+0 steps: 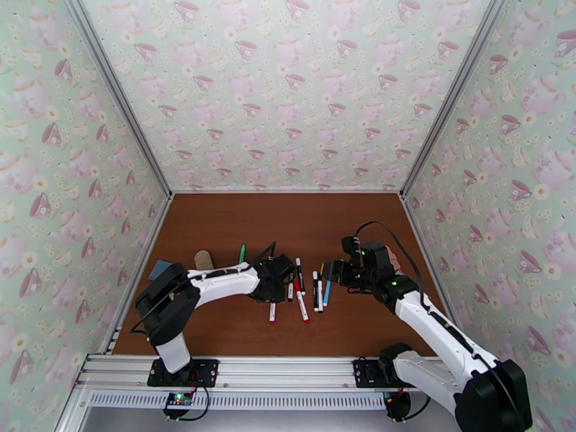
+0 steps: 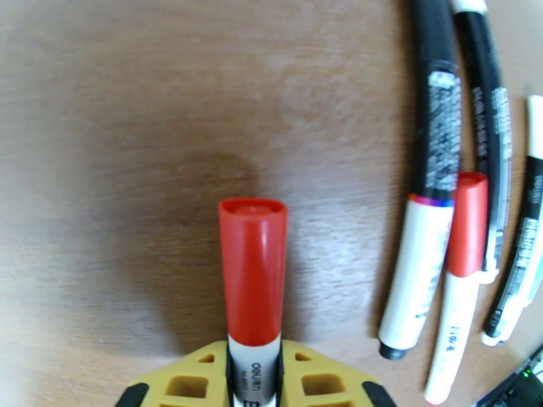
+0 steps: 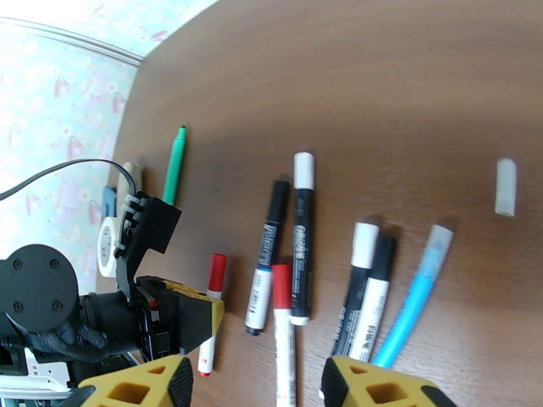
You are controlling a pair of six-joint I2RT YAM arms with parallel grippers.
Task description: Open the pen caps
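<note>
The left claw (image 2: pixel 254 386) is shut tight on a pen (image 2: pixel 254 364), its red cap (image 2: pixel 252 266) sticking straight out ahead of it, while the right claw (image 3: pixel 256 380), jaws apart and empty, hovers close alongside.

A: We have bare table (image 1: pixel 288 217) behind the pens (image 1: pixel 317 291), right up to the back wall.
B: Yes, but in the middle we are hemmed in. They lie side by side, some touching, with the left gripper (image 2: pixel 254 381), clamped on a red-capped pen (image 2: pixel 252 266), and the right gripper (image 3: pixel 256 381) near each other on either flank.
A: Leftward we meet the green pen (image 1: pixel 242 253), a beige lump (image 1: pixel 204 259) and a blue object (image 1: pixel 162 269).
B: Rightward we find open wood between the light-blue pen (image 3: pixel 414 306) and a loose cap (image 3: pixel 505 187). Ahead of that red cap, too, we see bare wood.
</note>
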